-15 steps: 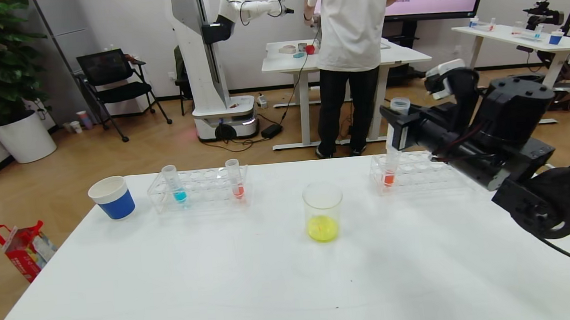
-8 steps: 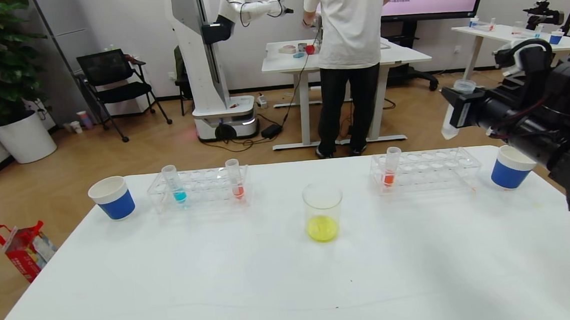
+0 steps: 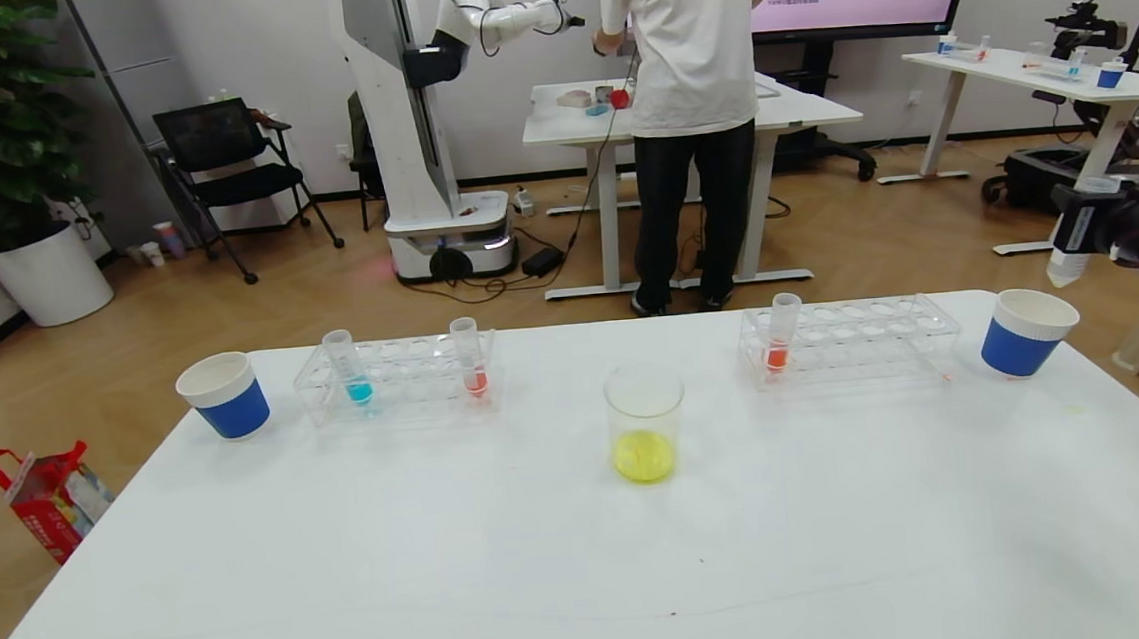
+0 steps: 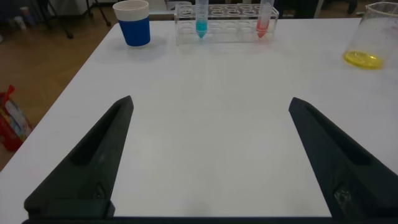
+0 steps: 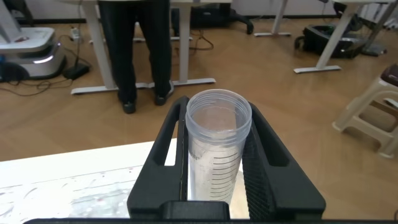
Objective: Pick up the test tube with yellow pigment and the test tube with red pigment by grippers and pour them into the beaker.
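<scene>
The beaker (image 3: 645, 406) stands mid-table with yellow liquid in its bottom; it also shows in the left wrist view (image 4: 372, 34). My right gripper (image 3: 1076, 227) hangs past the table's right edge, beyond the right paper cup, shut on a clear, empty test tube (image 5: 217, 134) whose tapered tip (image 3: 1065, 270) points down. No tube holding yellow pigment shows. The test tube with red pigment (image 3: 472, 358) stands upright in the left rack (image 3: 404, 383) beside a blue tube (image 3: 354, 370). My left gripper (image 4: 210, 101) is open, low over the near left table, with nothing between its jaws.
A second rack (image 3: 861, 337) at back right holds an orange-red tube (image 3: 779, 335). Blue paper cups stand at back left (image 3: 224, 396) and back right (image 3: 1027, 333). Behind the table a person (image 3: 695, 100) stands at another desk.
My right arm has swung to the right with the empty tube, from over the right rack to beyond the right paper cup. Nothing else on the table moved.
</scene>
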